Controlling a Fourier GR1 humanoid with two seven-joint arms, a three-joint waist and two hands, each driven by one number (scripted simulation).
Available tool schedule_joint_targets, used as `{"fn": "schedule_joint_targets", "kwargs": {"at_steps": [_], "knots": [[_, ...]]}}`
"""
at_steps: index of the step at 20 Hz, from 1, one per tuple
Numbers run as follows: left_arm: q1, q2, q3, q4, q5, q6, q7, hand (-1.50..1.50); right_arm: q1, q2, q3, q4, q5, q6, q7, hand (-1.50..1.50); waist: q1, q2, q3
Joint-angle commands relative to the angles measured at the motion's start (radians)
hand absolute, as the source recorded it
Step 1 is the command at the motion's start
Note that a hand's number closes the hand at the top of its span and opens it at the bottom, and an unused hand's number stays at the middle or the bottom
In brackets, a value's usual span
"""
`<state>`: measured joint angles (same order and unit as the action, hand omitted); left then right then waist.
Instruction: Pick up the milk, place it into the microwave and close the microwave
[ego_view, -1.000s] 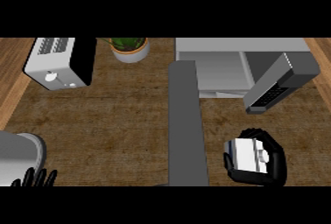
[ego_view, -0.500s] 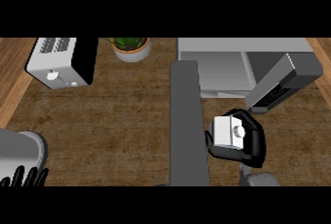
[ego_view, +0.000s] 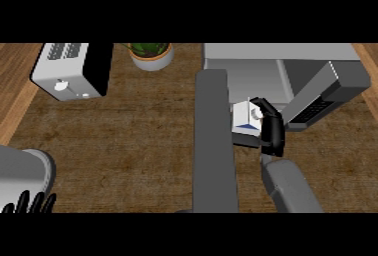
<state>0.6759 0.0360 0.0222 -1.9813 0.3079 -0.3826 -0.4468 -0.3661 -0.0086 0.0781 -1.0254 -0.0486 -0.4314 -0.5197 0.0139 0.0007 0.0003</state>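
A white milk carton (ego_view: 246, 118) with a blue patch is held above the counter, with my right hand (ego_view: 271, 131) curled round its right side. It hangs just in front of the microwave (ego_view: 255, 67), a grey box at the back right whose cavity is open. The microwave's door (ego_view: 323, 97) stands swung out to the right of the carton. At the lower left edge my left hand (ego_view: 31, 202) rests with fingers straight and up, holding nothing.
A white toaster (ego_view: 72, 70) stands at the back left. A potted plant (ego_view: 151, 54) sits at the back middle. A long grey bar (ego_view: 214, 145) runs down the counter just left of the carton. A grey rounded object (ego_view: 22, 172) lies at the lower left.
My right hand has carried the milk carton up and away from me, from the near right of the counter to just in front of the open microwave. The left hand has stayed put.
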Motion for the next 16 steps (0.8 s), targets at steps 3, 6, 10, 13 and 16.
{"fn": "schedule_joint_targets", "kwargs": {"at_steps": [3,6,10,13,16], "knots": [[-0.003,0.006,0.025,0.039,-0.003,-0.024,-0.024,-1.5,-0.204,0.008,-0.079,0.345,-0.091,-0.031,-0.123,1.5,0.016,0.006,0.001],[0.019,0.021,0.042,0.015,0.035,-0.046,-0.009,-1.5,-0.288,-0.023,-0.179,0.498,-0.058,0.018,-0.174,1.5,0.021,0.008,0.001],[-0.015,0.02,0.043,0.069,0.0,-0.057,-0.05,-1.5,-0.38,-0.05,-0.219,0.647,-0.035,-0.056,-0.217,1.5,0.046,0.019,0.002],[-0.047,0.026,0.042,0.05,0.036,-0.049,0.001,-1.5,-0.411,-0.077,-0.226,0.726,-0.011,-0.1,-0.234,1.5,0.054,0.027,0.003],[-0.039,0.024,0.027,0.027,0.008,-0.046,0.005,-1.5,-0.459,-0.109,-0.229,0.791,0.001,-0.088,-0.229,1.5,0.059,0.027,0.003]]}}
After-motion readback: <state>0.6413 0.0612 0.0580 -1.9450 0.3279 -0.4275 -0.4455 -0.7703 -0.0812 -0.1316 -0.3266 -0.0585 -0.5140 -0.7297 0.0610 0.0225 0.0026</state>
